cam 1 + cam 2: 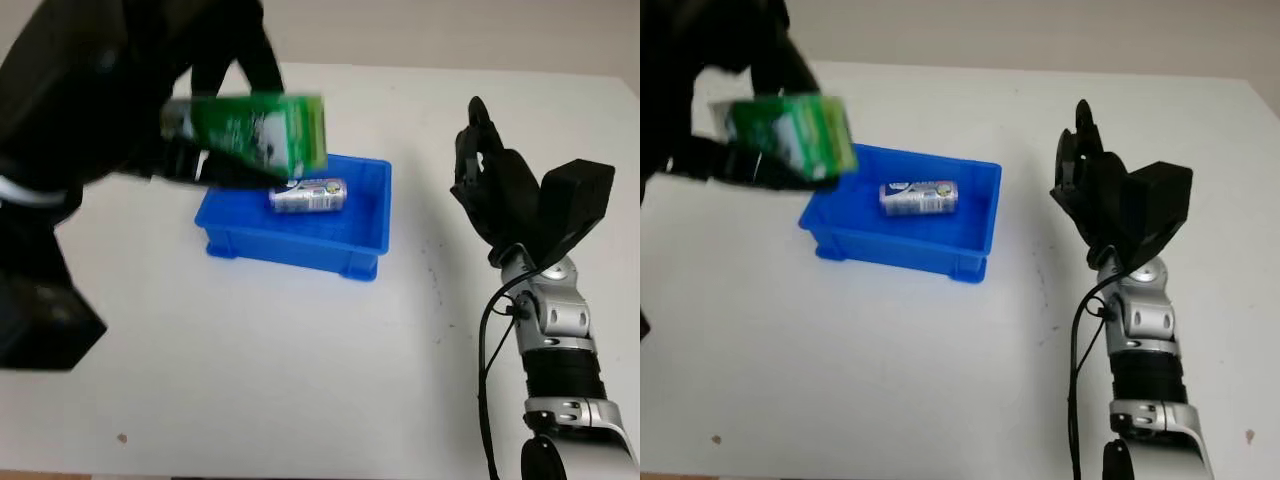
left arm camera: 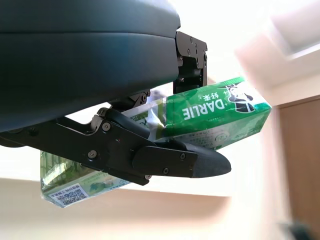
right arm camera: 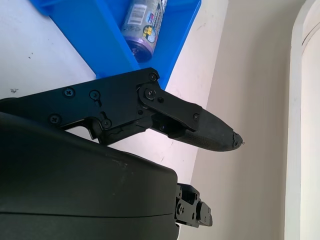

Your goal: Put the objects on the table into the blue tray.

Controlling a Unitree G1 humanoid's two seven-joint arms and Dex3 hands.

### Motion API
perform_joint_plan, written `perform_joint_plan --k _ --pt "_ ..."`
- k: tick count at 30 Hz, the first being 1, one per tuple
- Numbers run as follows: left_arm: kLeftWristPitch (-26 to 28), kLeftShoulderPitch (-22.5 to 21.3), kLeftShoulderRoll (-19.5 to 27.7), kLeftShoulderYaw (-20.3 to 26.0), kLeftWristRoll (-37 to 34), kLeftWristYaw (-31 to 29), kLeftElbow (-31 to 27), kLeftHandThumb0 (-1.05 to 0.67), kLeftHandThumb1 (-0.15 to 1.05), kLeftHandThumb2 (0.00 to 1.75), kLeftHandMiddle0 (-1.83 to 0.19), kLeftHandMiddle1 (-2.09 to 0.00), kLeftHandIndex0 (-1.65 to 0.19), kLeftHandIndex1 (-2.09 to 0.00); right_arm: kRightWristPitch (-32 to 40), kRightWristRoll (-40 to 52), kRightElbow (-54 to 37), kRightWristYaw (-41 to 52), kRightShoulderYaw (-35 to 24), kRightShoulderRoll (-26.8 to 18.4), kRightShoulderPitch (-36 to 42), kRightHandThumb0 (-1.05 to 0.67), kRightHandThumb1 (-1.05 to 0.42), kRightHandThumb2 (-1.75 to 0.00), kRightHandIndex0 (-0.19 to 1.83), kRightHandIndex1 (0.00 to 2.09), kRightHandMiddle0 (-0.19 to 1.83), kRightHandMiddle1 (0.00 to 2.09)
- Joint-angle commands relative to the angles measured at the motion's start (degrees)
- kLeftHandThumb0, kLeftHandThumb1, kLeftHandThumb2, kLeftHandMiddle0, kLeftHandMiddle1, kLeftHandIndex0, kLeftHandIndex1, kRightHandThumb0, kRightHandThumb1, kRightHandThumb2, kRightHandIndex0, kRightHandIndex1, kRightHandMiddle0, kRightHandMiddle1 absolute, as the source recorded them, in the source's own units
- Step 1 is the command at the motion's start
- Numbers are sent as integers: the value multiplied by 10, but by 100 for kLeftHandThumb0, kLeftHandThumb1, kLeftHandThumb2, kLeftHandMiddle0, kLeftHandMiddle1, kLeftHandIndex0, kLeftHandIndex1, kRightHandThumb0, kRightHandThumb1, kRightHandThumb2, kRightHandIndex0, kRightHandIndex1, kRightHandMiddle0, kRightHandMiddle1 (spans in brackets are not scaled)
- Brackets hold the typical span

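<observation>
The left hand (image 1: 205, 110) grips a green carton (image 1: 250, 132) across its flat sides above the blue tray (image 1: 365, 240), probably light and crushable, while the open right hand (image 1: 490, 180) waits beside the tray.

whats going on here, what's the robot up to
The robot is clearing a white table into a blue tray. Its left hand grips a green carton and holds it in the air over the tray's left end, not yet released. A can already lies on its side inside the tray. The right hand is open and holds nothing, raised above the table to the right of the tray.
</observation>
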Motion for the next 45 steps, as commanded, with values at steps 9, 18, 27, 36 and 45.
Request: perform_joint_plan --k 9,18,27,36,45 --pt "-1 -189 -156 -55 131 44 342 -52 105 51 -130 -209 -86 -209 -8 -7 -19 -7 -1 -6 12 -66 -105 -78 -19 0 -19 0" --pt "136 -180 -220 -70 34 -257 328 -53 105 23 -13 -186 5 -182 12 -4 -45 -16 -3 -3 21 -66 -105 -76 -19 0 -19 0" --pt "279 -155 -198 -92 1 -514 222 -67 105 8 4 -3 -3 -31 17 -4 -42 -19 -1 0 25 -66 -105 -73 -19 0 -19 0" --pt "296 -158 -192 -82 -15 -551 220 -69 105 10 -6 -7 -15 -27 12 0 -30 -17 -1 1 20 -63 -105 -73 -19 0 -19 0" --pt "293 -122 -203 8 -80 -420 218 -59 105 48 -25 -16 -4 -55 15 6 -36 -17 -3 3 23 -63 -105 -73 -19 0 -19 0"
